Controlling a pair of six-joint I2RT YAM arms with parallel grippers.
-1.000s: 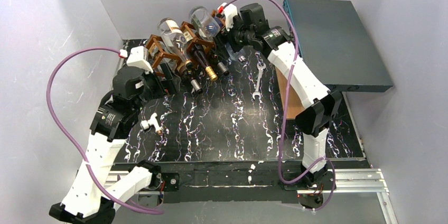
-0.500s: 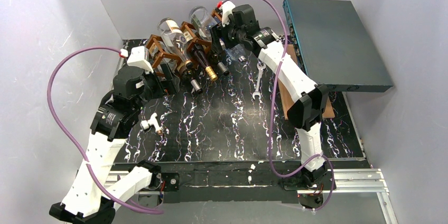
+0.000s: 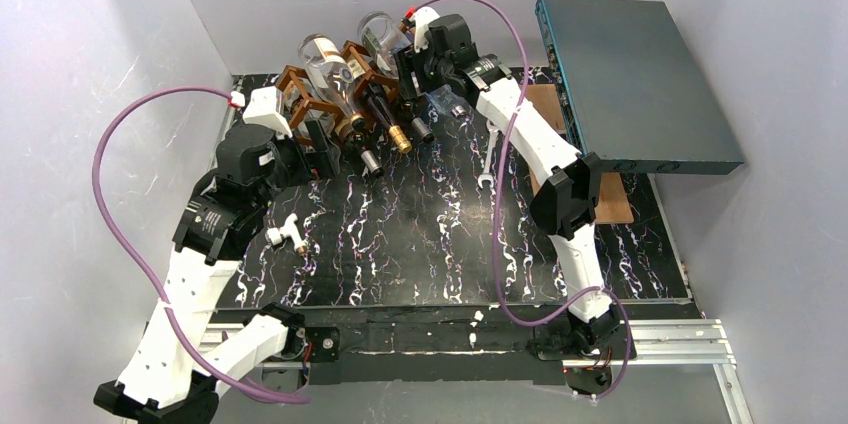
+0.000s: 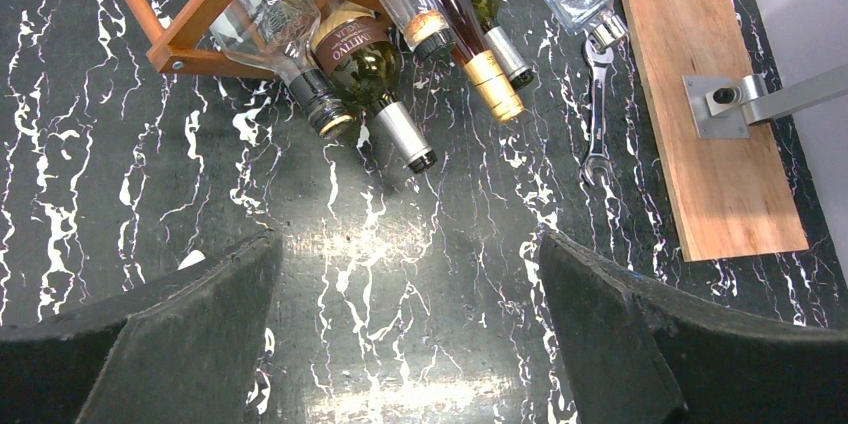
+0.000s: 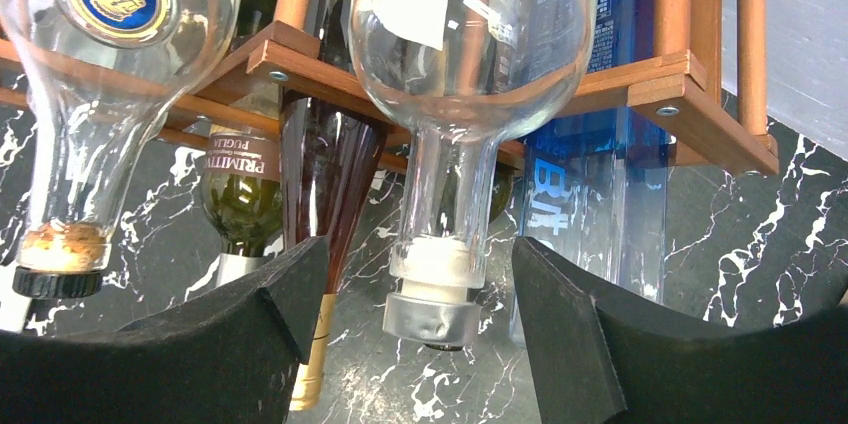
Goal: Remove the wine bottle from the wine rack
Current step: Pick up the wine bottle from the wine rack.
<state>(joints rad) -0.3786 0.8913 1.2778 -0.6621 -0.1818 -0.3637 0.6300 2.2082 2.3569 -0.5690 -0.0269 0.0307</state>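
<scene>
At the back of the table (image 3: 430,244), left of centre: wine rack (image 5: 690,104), bottles (image 4: 365,54) in its cells, necks toward the front. Just right of the rack: wrench (image 3: 488,156) flat on the table. Right of that: board (image 4: 720,144), then large box (image 3: 640,74). Front left: small fitting (image 3: 285,236) on the table.

the right fingers (image 5: 585,344) have narrowed around the clear bottle (image 5: 468,74) neck.
</scene>
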